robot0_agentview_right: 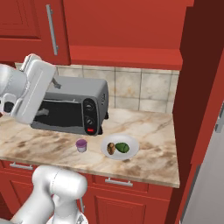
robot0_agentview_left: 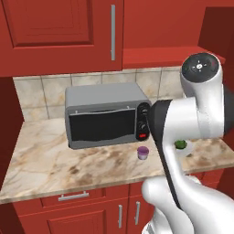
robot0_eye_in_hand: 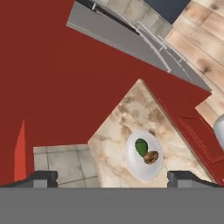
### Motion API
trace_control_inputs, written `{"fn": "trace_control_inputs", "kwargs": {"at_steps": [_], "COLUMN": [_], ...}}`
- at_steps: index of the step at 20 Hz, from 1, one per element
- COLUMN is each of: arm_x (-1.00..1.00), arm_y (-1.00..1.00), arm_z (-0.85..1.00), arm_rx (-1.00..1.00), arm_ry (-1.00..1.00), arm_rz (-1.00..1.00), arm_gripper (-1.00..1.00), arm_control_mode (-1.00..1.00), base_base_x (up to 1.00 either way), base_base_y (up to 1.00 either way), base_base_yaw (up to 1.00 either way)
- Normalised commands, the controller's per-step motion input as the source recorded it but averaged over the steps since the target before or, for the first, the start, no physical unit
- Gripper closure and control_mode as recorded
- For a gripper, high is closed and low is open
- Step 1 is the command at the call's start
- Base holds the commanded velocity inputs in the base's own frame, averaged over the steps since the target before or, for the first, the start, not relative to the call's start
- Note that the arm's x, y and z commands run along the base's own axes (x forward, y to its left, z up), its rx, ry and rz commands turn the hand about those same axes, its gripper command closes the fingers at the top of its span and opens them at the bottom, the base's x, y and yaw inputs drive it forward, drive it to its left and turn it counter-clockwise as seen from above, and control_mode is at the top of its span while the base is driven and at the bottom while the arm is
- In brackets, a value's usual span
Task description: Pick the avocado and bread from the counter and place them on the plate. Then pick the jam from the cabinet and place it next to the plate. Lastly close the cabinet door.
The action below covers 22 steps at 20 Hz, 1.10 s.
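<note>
The pale plate (robot0_agentview_right: 132,143) lies on the marble counter (robot0_agentview_right: 148,127) with the dark green avocado (robot0_agentview_right: 123,147) and the tan bread (robot0_agentview_right: 111,148) side by side on it. A short way to the plate's left the purple jam (robot0_agentview_right: 81,145) stands on the counter, in front of the toaster oven. The cabinet (robot0_agentview_right: 127,57) has its left door shut, and its right door (robot0_agentview_right: 197,87) swung out. In the hand view my gripper (robot0_eye_in_hand: 113,179) is open and empty, high above the plate (robot0_eye_in_hand: 135,168), with the red door (robot0_eye_in_hand: 65,87) close beside it. The avocado (robot0_eye_in_hand: 141,147) and bread (robot0_eye_in_hand: 151,157) show below.
A grey toaster oven (robot0_agentview_left: 107,116) stands at the back of the counter against the tiled wall. My white arm (robot0_agentview_left: 201,114) hides most of the plate in the left base view, where the jam (robot0_agentview_left: 143,152) and avocado (robot0_agentview_left: 180,145) show. Red drawers (robot0_agentview_right: 118,183) run under the counter.
</note>
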Motion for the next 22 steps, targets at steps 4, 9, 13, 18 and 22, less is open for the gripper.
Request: {"fn": "trace_control_inputs", "kwargs": {"at_steps": [4, 9, 13, 18, 22], "arm_x": [-0.31, -0.66, -0.84, -0.61, -0.51], "arm_y": [-0.05, -0.16, -0.40, -0.26, -0.19], "arm_z": [-0.59, -0.38, -0.28, -0.29, -0.28], "arm_rx": [0.00, 0.07, 0.19, 0.17, 0.15], "arm_ry": [0.00, -0.06, -0.12, -0.08, -0.09], "arm_rz": [0.12, 0.09, 0.11, 0.07, 0.02], "arm_gripper": [-1.00, -1.00, -1.00, -1.00, -1.00], "arm_control_mode": [-1.00, -1.00, -1.00, -1.00, -1.00], "base_base_x": [0.00, 0.00, 0.00, 0.00, 0.00], "base_base_y": [0.00, 0.00, 0.00, 0.00, 0.00], "base_base_yaw": [0.00, 0.00, 0.00, 0.00, 0.00]}}
